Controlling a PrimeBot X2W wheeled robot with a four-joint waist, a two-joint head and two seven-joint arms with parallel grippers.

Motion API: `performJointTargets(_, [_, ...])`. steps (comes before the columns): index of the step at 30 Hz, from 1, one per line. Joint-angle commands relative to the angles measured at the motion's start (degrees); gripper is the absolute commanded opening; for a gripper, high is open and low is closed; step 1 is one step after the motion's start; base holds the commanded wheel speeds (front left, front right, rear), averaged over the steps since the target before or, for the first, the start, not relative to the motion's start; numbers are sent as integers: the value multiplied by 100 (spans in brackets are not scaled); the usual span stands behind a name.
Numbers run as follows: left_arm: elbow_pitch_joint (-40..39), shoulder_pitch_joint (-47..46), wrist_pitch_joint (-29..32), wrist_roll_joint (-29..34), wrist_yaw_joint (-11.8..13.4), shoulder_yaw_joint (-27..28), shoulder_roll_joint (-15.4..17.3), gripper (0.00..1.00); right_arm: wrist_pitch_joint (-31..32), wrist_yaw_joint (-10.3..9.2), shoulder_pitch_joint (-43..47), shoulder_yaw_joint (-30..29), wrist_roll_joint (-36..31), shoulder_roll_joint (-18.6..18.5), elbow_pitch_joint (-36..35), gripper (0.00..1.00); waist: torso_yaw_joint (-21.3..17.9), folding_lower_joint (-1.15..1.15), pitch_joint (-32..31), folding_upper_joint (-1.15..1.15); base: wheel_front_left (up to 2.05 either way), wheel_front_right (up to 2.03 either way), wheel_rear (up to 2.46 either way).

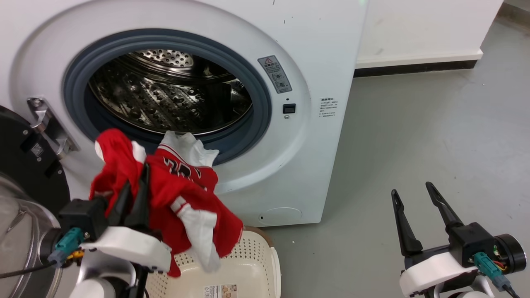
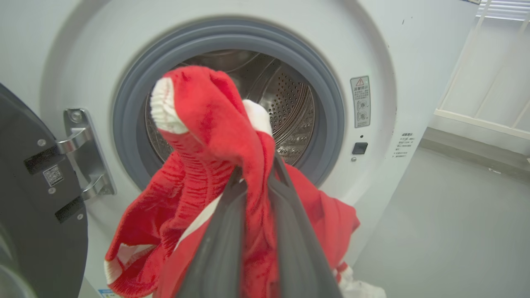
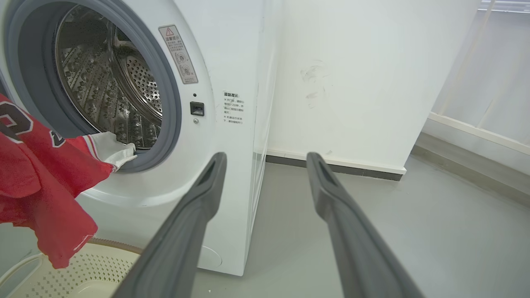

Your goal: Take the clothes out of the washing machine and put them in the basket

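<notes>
L end effector (image 1: 134, 179) is clamping the red clothes (image 1: 182, 194), lower left, hanging partly over basket (image 1: 252, 258). White end appears to be lying on washing machine (image 1: 327, 62) seal. Recommend: lift clear, centre over basket, then release. R end effector (image 1: 410, 188) is idling lower right, fingers apart.

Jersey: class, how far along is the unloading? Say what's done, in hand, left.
Done: jersey out of the drum, one white end at the seal. In hand: left gripper shut on it, above the basket. Left: release it into the basket; right gripper open.
</notes>
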Motion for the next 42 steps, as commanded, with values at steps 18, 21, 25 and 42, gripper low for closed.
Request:
performJointTargets(18, [2172,393,-446,-640,-191,-197,-644,0,-12,-6,-382,116,43,8,-148,100,-74,1,943,0,0,0,0])
performJointTargets(21, [2599,197,-515,-684,-247,-233,-720,0,-36,-6,-523,110,39,8,-126,100,-187,1,1193,0,0,0,0])
performJointTargets(25, [3057,-78,-565,-720,-298,-232,-725,0,-98,-6,-666,115,56,8,-109,100,-336,1,1524,0,0,0,0])
performJointTargets(42, [5830,-2442,-1300,-837,-380,149,-354,0,-373,-6,-1461,279,246,9,-71,100,-828,1,3264,0,0,0,0])
